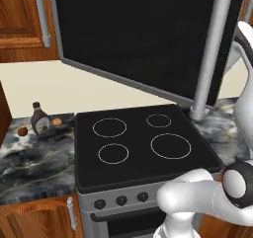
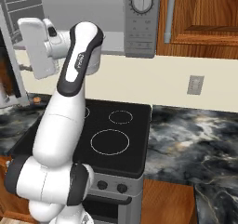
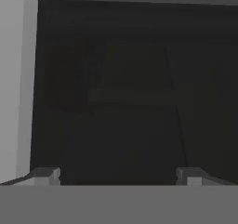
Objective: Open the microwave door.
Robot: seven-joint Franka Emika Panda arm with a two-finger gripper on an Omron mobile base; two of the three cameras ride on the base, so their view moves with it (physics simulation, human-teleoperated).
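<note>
While the big black glass microwave door (image 1: 143,34) in its thin silver-grey frame hangs swung out over the black four-ring stove (image 1: 141,143), its long grey bar handle (image 1: 210,54) reaches down near the marbled dark table (image 1: 34,158). Up top, the silver-grey microwave (image 2: 93,4) shows its grey control panel with the round dial (image 2: 142,2); tiny markings there, too small to read. Gripper (image 3: 118,175) jaws sit wide, holding nothing, facing dark glass. Small brown sauce bottle (image 1: 39,119) on the table, label unreadable.
</note>
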